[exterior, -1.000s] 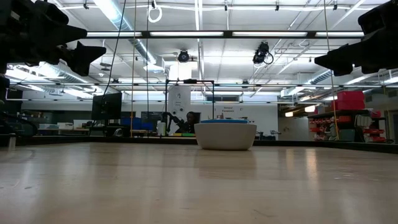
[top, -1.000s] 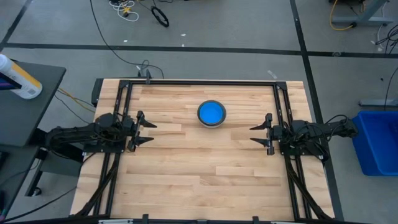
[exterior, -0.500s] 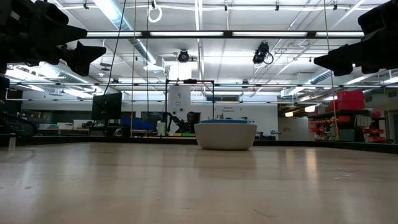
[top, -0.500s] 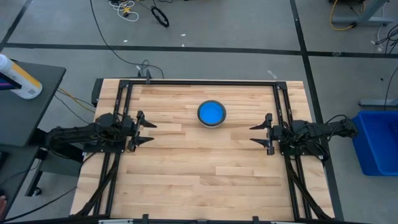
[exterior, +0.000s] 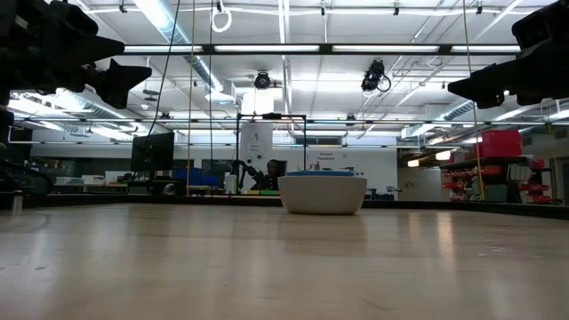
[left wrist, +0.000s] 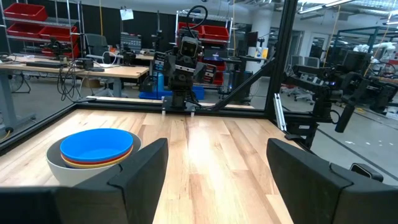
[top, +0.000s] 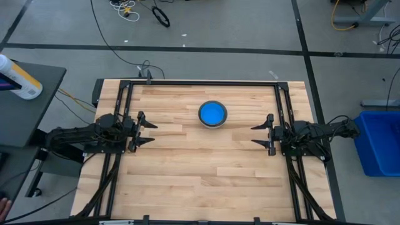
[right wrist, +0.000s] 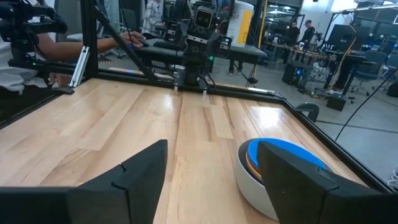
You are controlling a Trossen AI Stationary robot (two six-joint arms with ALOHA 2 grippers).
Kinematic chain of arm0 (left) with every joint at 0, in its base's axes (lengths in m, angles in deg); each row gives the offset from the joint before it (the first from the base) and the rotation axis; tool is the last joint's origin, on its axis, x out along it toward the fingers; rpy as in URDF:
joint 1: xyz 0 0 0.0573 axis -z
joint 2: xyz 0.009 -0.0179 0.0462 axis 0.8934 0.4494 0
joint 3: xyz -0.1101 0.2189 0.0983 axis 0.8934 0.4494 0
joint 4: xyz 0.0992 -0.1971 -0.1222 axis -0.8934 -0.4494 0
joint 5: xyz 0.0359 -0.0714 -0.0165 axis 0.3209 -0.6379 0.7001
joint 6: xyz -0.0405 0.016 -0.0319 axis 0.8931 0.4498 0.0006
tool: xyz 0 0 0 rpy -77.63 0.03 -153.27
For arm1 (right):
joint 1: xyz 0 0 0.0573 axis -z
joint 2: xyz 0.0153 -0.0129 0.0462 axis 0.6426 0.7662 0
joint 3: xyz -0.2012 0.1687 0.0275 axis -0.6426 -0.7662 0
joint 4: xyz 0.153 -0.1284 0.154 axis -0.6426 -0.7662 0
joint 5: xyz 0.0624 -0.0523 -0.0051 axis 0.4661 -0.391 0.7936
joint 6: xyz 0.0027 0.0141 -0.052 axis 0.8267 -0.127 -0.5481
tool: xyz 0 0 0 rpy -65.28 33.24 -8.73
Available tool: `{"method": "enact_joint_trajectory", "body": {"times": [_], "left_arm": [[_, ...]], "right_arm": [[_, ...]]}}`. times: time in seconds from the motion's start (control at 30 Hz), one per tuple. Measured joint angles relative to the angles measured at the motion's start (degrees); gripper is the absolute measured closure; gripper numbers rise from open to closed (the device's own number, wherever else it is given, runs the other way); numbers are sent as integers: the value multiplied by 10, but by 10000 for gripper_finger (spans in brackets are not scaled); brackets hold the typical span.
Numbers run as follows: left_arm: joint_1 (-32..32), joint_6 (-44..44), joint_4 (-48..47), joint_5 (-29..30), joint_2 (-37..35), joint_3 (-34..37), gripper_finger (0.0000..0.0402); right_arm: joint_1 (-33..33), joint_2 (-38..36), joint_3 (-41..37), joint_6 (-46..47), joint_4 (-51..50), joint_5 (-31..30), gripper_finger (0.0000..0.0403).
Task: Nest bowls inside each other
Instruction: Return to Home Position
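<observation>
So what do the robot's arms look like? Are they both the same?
Yes, they match. The left arm and right arm are both black, built from chunky jointed pieces, with dark cables running along them. The left gripper and right gripper each have two flat, pointed black fingers, shaped like wedges.

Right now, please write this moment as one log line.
bowls: nested, light blue topmost; left tool: open, left side; right tool: open, right side
</observation>
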Motion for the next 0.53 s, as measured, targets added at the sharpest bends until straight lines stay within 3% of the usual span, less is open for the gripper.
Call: {"method": "enact_joint_trajectory", "body": {"times": [0.53], "left_arm": [[0,0,0,0,0,0,122]], "right_arm": [[0,0,0,0,0,0,128]]}}
